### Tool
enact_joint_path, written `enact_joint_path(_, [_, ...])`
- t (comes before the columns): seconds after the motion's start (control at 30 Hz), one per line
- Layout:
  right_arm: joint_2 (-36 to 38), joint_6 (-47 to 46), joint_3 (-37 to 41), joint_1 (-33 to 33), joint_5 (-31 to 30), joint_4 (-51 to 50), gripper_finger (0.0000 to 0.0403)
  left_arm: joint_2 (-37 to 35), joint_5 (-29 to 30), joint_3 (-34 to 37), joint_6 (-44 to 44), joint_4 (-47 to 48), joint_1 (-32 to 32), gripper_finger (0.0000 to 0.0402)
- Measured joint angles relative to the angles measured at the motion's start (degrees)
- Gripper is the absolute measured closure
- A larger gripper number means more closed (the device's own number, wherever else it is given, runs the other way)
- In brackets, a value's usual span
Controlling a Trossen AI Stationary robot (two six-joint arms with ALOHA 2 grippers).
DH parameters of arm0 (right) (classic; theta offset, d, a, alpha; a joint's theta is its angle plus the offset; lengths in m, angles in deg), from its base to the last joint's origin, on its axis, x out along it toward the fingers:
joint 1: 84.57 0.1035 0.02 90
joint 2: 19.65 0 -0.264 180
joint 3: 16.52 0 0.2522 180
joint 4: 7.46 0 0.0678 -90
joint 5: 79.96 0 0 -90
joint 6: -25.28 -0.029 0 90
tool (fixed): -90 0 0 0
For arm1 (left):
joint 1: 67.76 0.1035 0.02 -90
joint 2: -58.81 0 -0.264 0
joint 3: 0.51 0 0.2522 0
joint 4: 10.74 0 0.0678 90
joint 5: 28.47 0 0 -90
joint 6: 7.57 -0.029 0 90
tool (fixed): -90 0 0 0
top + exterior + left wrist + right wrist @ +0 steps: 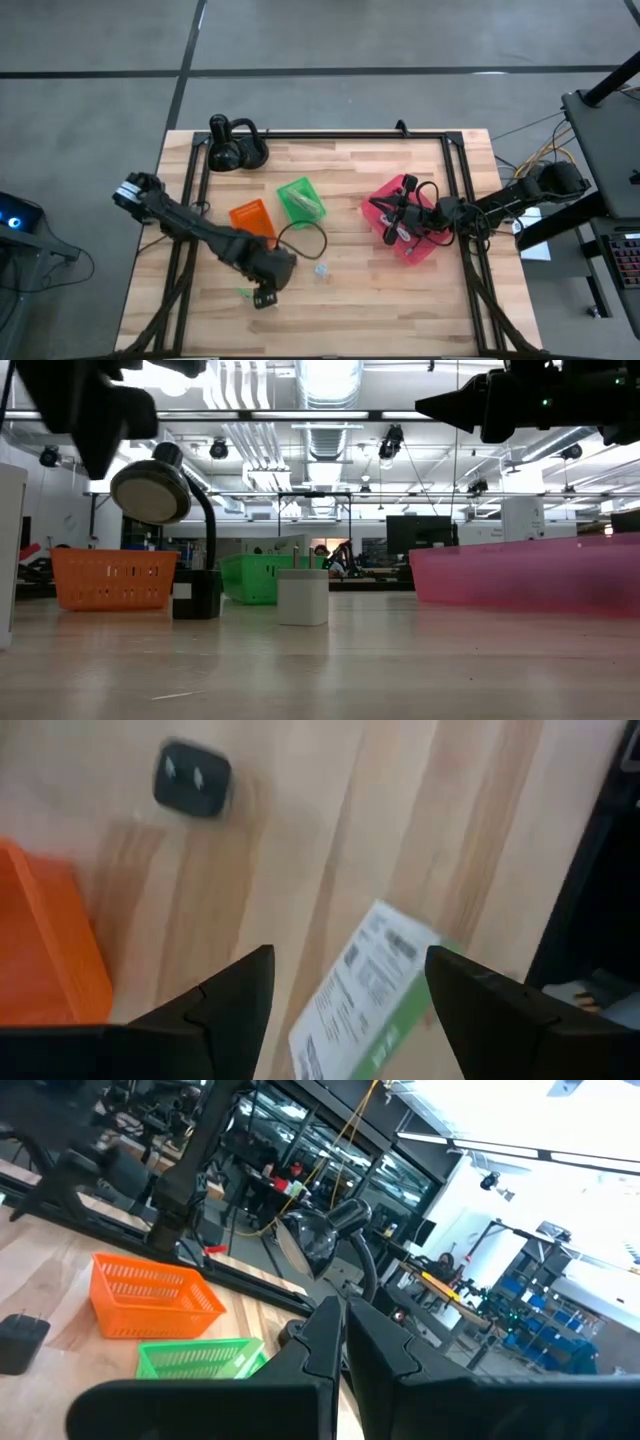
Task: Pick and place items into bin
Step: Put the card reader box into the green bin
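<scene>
My left gripper (262, 296) (345, 995) is open low over the table's near middle. A flat green-and-white labelled packet (372, 982) lies on the wood between its fingers, showing as a green sliver (244, 293) from above. A small black plug block (192, 778) (20, 1342) lies farther off on the table. A black cable (308, 236) loops from my left gripper. A small white plug block rests on the wood. My right gripper (392, 216) (345, 1342) is shut, above the pink bin (418, 246). The fingers hide whether it holds anything.
An orange bin (251, 217) (40, 945) sits just beyond my left gripper, beside the green bin. A black desk lamp (234, 146) (160, 490) stands at the far left corner. A black frame (462, 170) borders the table. Bare wood lies along the near edge.
</scene>
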Motion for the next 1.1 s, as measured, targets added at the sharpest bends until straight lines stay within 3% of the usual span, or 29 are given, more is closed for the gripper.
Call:
enact_joint_path(0.27, [0.0, 0.0, 0.0, 0.0, 0.0, 0.0, 0.0394, 5.9, 1.5, -4.9, 7.3, 9.7, -6.3, 0.0157])
enact_joint_path(0.5, [0.0, -0.7, 0.0, -0.5, 0.0, -0.4, 0.0394, 6.7, 1.6, -6.2, 7.5, 10.3, -8.0, 0.0157])
enact_joint_path(1.1, [0.0, -1.1, 0.0, -2.3, 0.0, -3.0, 0.0394, 8.3, 3.1, -6.0, -0.6, 10.4, -9.4, 0.0157])
